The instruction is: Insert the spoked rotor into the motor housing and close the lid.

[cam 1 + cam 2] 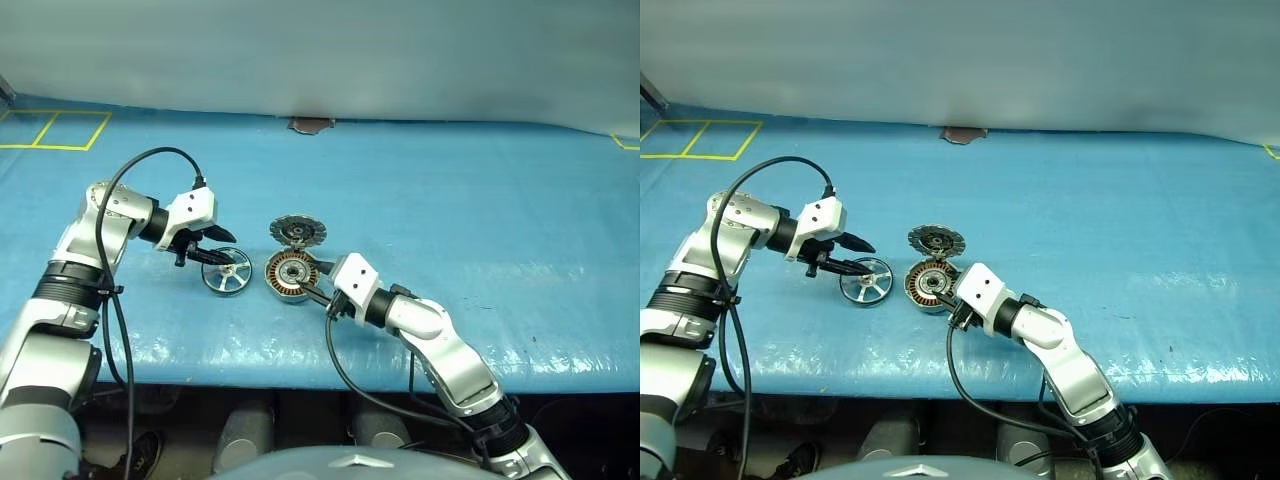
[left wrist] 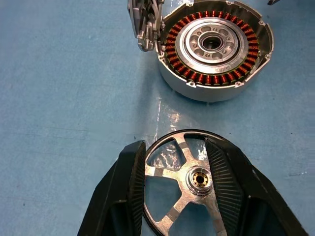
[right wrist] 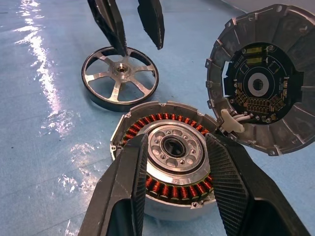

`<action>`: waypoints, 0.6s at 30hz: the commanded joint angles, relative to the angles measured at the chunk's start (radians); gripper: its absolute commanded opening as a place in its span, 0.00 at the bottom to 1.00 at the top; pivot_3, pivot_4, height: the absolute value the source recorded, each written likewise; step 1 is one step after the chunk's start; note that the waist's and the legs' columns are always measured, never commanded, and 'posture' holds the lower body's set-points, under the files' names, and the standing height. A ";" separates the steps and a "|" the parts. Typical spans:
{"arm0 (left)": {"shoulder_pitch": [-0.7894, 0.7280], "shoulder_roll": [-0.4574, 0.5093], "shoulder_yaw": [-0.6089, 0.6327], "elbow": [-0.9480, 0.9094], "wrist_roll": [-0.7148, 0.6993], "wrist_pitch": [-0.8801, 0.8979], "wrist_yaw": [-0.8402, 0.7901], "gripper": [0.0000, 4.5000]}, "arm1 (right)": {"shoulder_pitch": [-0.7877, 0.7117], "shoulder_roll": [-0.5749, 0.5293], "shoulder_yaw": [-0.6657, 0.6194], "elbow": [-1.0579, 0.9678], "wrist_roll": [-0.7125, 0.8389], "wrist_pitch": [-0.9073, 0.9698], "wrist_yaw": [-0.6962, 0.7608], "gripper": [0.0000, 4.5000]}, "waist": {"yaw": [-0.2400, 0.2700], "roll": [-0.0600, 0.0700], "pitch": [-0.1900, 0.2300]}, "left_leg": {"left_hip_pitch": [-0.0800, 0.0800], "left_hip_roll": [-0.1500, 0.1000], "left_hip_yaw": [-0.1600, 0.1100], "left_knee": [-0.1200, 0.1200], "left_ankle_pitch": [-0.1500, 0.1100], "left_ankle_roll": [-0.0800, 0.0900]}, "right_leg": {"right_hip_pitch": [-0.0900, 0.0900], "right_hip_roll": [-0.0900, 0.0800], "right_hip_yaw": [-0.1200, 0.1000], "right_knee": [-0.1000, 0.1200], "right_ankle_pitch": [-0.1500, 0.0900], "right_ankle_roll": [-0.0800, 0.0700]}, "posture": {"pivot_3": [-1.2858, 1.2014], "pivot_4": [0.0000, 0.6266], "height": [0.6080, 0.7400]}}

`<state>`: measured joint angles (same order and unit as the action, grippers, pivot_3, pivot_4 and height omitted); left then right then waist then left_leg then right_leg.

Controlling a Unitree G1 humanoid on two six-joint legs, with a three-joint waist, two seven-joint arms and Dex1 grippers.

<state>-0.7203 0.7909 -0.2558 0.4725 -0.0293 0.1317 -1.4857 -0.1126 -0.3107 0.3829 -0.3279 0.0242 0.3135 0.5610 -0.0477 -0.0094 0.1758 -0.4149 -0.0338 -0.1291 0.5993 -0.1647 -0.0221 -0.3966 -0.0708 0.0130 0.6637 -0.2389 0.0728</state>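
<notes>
The spoked rotor (image 1: 227, 273) lies flat on the blue table, just left of the motor housing (image 1: 290, 274). My left gripper (image 1: 228, 248) hangs open over the rotor. Its fingers (image 2: 133, 177) stand either side of the hub without closing on it. The housing shows its copper winding ring and silver hub (image 3: 172, 147). The lid (image 1: 298, 231) stands raised at the housing's far edge and shows a round circuit board (image 3: 256, 83). My right gripper (image 3: 177, 136) is open at the housing's near right edge, with part of the cup between its fingers.
The blue sheet (image 1: 480, 230) covers the whole table, whose front edge runs just below the arms. Yellow tape lines (image 1: 60, 130) mark the far left corner. A small brown piece (image 1: 311, 124) sits at the far edge. A black cable (image 1: 120, 200) loops over my left arm.
</notes>
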 commanded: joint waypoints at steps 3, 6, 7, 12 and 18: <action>0.000 0.022 -0.007 -0.020 0.024 -0.015 -0.023 0.79 | -0.013 0.009 0.005 -0.026 -0.005 -0.022 0.000 0.44 | 0.000 0.000 0.000 | 0.000 0.000 0.000 0.000 0.000 0.000 | 0.000 0.000 0.000 0.000 0.000 0.000 | 0.52 0.24 1.00; 0.017 0.030 -0.031 -0.029 0.061 -0.059 -0.025 0.79 | -0.018 0.015 0.009 -0.020 -0.008 -0.027 0.003 0.44 | 0.000 0.000 0.000 | 0.000 0.000 0.000 0.000 0.000 0.000 | 0.000 0.000 0.000 0.000 0.000 0.000 | 0.52 0.24 1.00; 0.021 0.033 -0.039 -0.028 0.070 -0.070 -0.025 0.79 | -0.019 0.017 0.011 -0.019 -0.008 -0.027 0.003 0.44 | 0.000 0.000 0.000 | 0.000 0.000 0.000 0.000 0.000 0.000 | 0.000 0.000 0.000 0.000 0.000 0.000 | 0.52 0.24 1.00; 0.054 0.035 -0.057 -0.025 0.095 -0.100 -0.018 0.79 | -0.017 0.025 0.018 -0.017 -0.011 -0.031 0.004 0.44 | 0.001 0.000 0.000 | 0.000 0.000 0.000 0.000 0.000 0.000 | 0.000 0.000 0.000 0.000 0.000 0.000 | 0.52 0.24 1.00; 0.078 0.047 -0.049 -0.009 0.116 -0.115 0.014 0.79 | -0.014 0.027 0.017 -0.018 -0.012 -0.034 0.004 0.44 | 0.001 0.000 0.000 | 0.000 0.000 0.000 0.000 0.000 0.000 | 0.000 0.000 0.000 0.000 0.000 0.000 | 0.52 0.24 1.00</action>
<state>-0.6431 0.8138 -0.3234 0.4676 0.0758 0.0294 -1.4827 -0.1184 -0.2881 0.4023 -0.3236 0.0102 0.3046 0.5658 -0.0462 -0.0094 0.1758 -0.4148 -0.0336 -0.1294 0.5993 -0.1647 -0.0221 -0.3964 -0.0705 0.0133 0.6638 -0.2389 0.0726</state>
